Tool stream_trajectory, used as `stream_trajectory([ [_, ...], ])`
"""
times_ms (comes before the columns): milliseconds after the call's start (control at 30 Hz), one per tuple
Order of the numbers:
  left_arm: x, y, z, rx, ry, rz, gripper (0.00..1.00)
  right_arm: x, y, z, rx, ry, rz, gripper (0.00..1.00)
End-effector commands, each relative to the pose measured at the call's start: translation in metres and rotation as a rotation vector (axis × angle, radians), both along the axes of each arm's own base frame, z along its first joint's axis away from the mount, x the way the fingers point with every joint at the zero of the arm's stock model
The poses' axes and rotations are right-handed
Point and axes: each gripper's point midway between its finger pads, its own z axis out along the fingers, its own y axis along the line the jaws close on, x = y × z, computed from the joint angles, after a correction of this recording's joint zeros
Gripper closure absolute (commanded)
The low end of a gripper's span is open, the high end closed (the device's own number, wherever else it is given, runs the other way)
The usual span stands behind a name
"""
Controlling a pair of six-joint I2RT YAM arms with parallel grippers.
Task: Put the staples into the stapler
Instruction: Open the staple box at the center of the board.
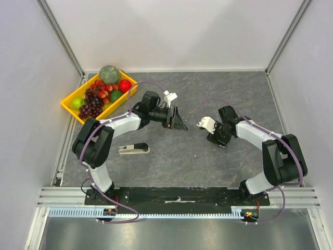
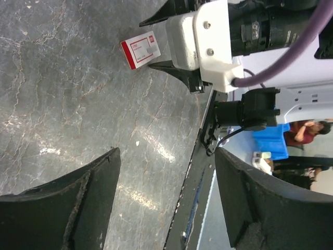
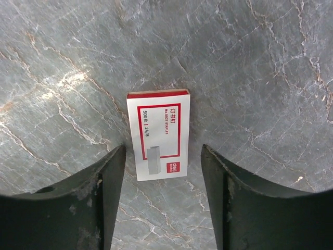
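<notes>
Flat white-and-red cardboard box of staples (image 3: 158,133): flat on grey marbled table (image 3: 260,78), between right gripper (image 3: 162,153) jaws, parted, not clamping | left gripper (image 2: 167,156): open, empty | silver-black stapler (image 1: 133,149): well apart, beside left arm

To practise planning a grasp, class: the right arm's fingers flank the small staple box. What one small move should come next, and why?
Probably close the right fingers on the staple box: it lies flat on the table between them, with a gap showing on each side, so nothing is gripped yet.
</notes>
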Motion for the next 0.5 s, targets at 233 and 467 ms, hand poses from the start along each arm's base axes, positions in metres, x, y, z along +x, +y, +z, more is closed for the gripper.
stream_trajectory([
  [233,0.008,-0.02,0.0,-0.094,0.126,0.004,0.31,0.006,-0.003,-0.007,0.014,-0.013,-0.003,0.48],
  [467,-0.004,-0.034,-0.024,-0.064,0.202,-0.032,0.33,0.006,-0.003,0.0,0.049,-0.031,-0.008,0.58],
])
